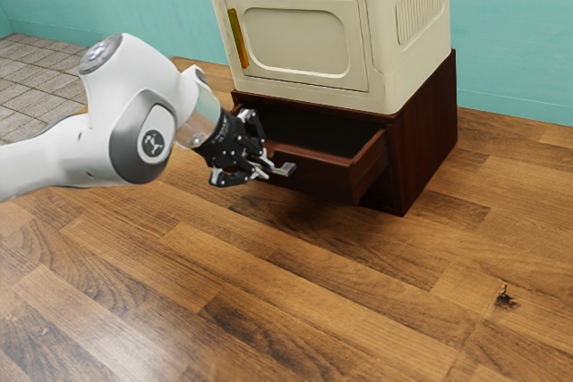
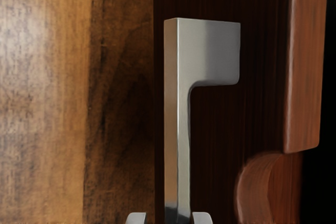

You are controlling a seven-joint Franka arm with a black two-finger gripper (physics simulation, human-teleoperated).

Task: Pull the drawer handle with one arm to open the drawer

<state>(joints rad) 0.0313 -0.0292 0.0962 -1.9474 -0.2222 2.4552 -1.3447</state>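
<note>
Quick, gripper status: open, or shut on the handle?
Gripper: open, the handle between its fingers but not clamped, a gap showing beside it.

Under me I see a wooden floor [image 1: 224, 292] in mixed light and dark brown boards, with grey tiles [image 1: 36, 69] at the exterior view's far left. Directly on the boards stands a dark red-brown cabinet [image 1: 430, 131], and well apart from it lies a small dark scrap [image 1: 505, 298] I can't identify.

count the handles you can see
2: the silver handle on the open drawer, and the yellow handle on the white cabinet's door. Others may be hidden on unseen sides.
</note>
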